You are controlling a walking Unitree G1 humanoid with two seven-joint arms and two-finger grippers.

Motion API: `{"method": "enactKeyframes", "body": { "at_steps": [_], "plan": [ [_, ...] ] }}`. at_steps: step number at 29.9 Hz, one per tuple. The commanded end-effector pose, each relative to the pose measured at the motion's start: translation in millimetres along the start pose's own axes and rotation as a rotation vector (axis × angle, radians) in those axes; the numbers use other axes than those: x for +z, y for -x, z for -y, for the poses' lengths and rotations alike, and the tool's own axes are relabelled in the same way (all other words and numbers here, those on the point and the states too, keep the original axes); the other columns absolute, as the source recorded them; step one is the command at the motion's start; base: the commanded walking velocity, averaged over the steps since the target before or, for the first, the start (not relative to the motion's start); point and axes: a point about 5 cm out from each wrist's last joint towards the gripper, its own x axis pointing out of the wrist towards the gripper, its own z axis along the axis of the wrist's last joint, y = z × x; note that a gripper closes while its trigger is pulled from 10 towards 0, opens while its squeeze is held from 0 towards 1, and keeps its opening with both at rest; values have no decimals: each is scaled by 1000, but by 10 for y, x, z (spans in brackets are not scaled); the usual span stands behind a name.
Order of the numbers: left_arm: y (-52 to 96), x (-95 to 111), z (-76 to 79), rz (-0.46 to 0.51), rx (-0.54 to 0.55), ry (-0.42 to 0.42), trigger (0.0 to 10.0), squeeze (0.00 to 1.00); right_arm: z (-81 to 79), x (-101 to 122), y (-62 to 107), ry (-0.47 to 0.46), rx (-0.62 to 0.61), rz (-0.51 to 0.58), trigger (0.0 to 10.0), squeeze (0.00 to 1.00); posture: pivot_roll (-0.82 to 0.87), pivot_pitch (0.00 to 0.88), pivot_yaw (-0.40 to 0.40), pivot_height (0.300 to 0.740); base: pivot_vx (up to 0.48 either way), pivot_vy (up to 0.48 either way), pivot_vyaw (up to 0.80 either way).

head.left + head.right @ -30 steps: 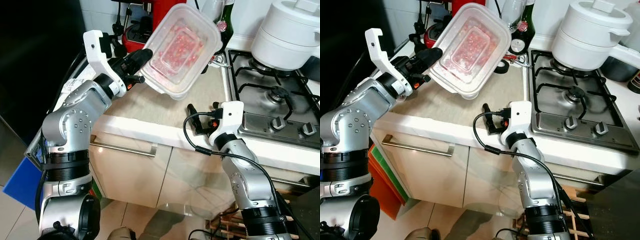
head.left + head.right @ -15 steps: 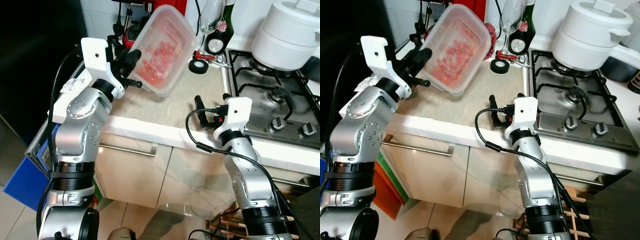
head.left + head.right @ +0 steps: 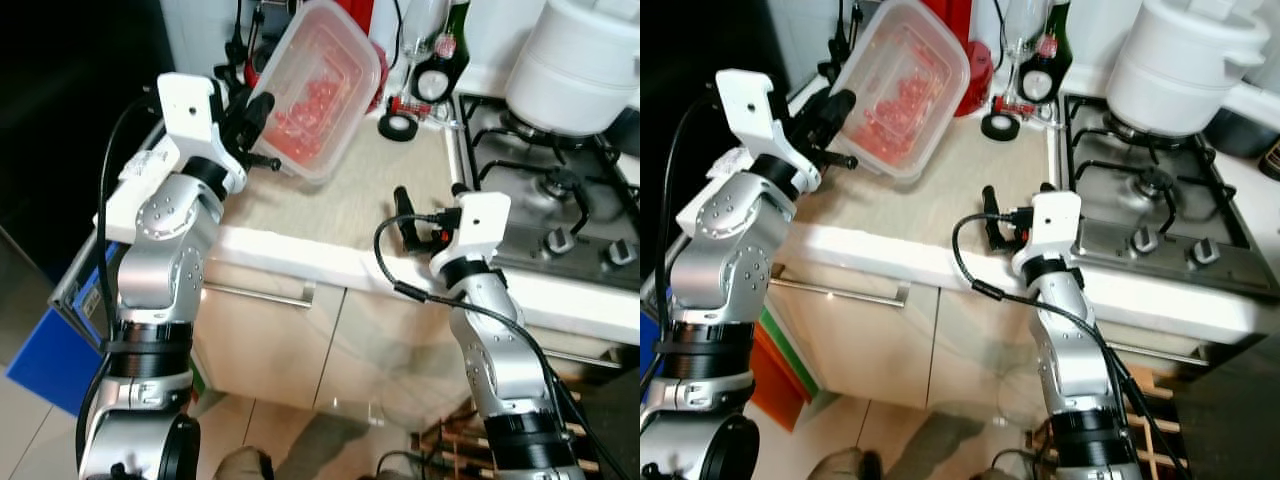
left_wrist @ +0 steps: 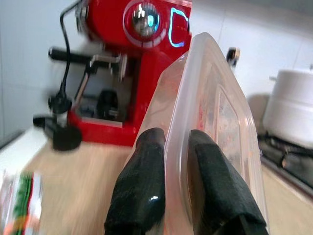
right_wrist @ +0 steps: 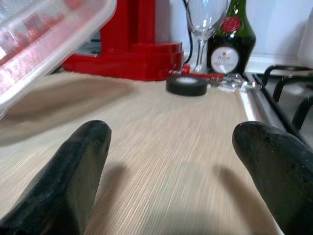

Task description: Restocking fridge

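Right end effector (image 3: 403, 207) low at centre frame, over the worktop (image 3: 340, 205) front edge, fingers spread wide, nothing between them. Left end effector (image 3: 253, 112) upper left of frame, fingers pinched on the rim of a clear tub (image 3: 318, 86) holding red pieces; tub tilted steeply, lifted off the worktop. Beyond, at top centre: black tape roll (image 3: 398, 126), wine glass (image 5: 204, 19), dark bottle (image 5: 233, 36), red coffee machine (image 4: 129, 58). Upper right: hob (image 3: 545, 190) with a white pot (image 3: 585, 62).
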Motion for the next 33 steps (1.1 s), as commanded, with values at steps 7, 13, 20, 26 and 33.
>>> {"method": "enactKeyframes", "body": {
  "at_steps": [7, 13, 20, 26, 33],
  "plan": [
    [-28, 69, 34, 35, -22, -21, 10000, 0, -4, 21, -2, 9, -12, 0, 10000, 0, 9, 0, -37, 740, -320, 0, -283],
    [-46, 76, 32, 37, -25, -28, 10000, 0, 2, 24, 1, 8, -16, 7, 10000, 0, 8, 0, -36, 740, -300, 0, -347],
    [-52, 70, 34, 36, -33, -34, 10000, 0, -5, 24, -1, 9, -16, 8, 10000, 0, 7, 0, -34, 740, -274, 0, 0],
    [-60, 67, 32, 36, -41, -33, 10000, 0, -11, 13, -12, 6, -16, -6, 10000, 0, 7, 0, -31, 740, -274, 0, 0],
    [-70, 70, 39, 37, -47, -32, 10000, 0, -29, 5, -18, 1, -13, -10, 10000, 0, 6, 0, -27, 740, -271, 0, -529]
  ]
}}
